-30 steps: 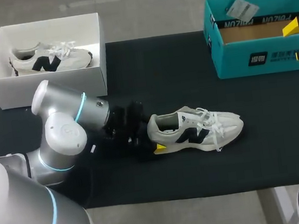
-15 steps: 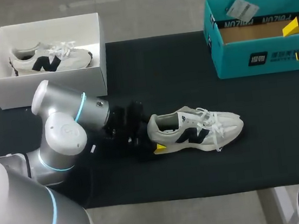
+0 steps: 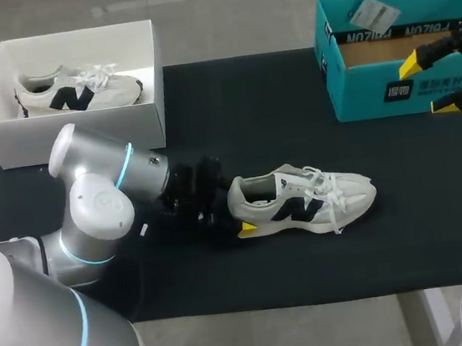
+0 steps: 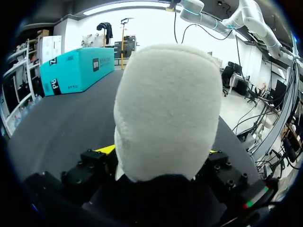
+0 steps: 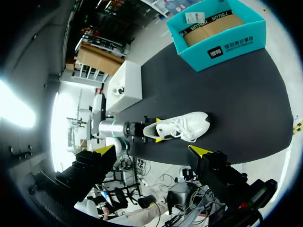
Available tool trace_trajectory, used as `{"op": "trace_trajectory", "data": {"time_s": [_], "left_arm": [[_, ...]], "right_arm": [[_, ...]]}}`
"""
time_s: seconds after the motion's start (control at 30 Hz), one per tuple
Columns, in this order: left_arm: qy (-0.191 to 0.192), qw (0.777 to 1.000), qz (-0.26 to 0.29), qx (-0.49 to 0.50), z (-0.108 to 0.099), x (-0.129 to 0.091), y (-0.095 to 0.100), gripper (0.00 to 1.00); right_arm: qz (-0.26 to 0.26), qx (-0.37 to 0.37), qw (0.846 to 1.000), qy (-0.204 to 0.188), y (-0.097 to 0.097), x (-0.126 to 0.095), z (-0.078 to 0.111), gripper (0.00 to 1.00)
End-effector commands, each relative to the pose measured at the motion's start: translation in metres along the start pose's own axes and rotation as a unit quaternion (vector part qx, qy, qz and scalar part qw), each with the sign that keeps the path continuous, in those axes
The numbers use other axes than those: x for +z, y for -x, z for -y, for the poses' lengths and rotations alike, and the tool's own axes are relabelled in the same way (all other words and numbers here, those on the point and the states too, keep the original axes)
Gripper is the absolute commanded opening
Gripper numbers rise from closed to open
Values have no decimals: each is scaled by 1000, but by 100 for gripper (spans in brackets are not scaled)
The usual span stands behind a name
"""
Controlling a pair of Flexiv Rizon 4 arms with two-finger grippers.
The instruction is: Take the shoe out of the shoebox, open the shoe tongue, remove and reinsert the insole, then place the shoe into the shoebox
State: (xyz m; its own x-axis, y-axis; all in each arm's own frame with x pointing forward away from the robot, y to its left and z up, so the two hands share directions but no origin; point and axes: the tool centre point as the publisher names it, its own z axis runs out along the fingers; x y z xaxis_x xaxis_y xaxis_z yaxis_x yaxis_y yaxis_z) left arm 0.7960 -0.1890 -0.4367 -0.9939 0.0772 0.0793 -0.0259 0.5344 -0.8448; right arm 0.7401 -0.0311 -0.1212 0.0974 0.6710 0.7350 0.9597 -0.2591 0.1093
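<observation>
Shoe (image 3: pixel 302 202) upright on sole, mid counter (image 3: pixel 240 113), out of box, toe pointing right. Left jaws clamped on heel, one yellow tip each side.
Likely light. Upper soft, padded collar gives; sole and heel cup stiffer, so firmest hold there. Tongue floppy: pinch top edge. Loose laces may snag.
Right jaws spread, empty, at teal shoebox (image 3: pixel 389 90). White box (image 3: pixel 74 133) holds second shoe (image 3: pixel 77 89).

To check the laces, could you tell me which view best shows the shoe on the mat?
Head view: the whole shoe shows side-on. Right wrist view shows it small; left wrist view, only its heel.
</observation>
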Motion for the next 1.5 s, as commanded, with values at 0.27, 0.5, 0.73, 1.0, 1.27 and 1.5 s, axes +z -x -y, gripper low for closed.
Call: {"op": "trace_trajectory", "data": {"time_s": [0.27, 0.5, 0.73, 1.0, 1.27, 1.5], "left_arm": [[-1, 1000, -1, 0, -2, 2, 1, 0], [-1, 1000, -1, 0, -2, 2, 1, 0], [-1, 1000, -1, 0, -2, 2, 1, 0], [-1, 1000, -1, 0, -2, 2, 1, 0], [-1, 1000, -1, 0, -2, 2, 1, 0], [-1, 1000, -1, 0, -2, 2, 1, 0]], "right_arm": [[102, 10, 995, 4, -12, 57, 21, 100], [178, -6, 984, -14, -18, 101, 25, 100], [249, -26, 968, -28, -19, 134, 27, 100], [328, -50, 943, -31, -13, 160, 29, 100], [400, -51, 914, -31, -1, 187, 31, 100], [414, -34, 909, -36, 15, 204, 31, 100]]}}
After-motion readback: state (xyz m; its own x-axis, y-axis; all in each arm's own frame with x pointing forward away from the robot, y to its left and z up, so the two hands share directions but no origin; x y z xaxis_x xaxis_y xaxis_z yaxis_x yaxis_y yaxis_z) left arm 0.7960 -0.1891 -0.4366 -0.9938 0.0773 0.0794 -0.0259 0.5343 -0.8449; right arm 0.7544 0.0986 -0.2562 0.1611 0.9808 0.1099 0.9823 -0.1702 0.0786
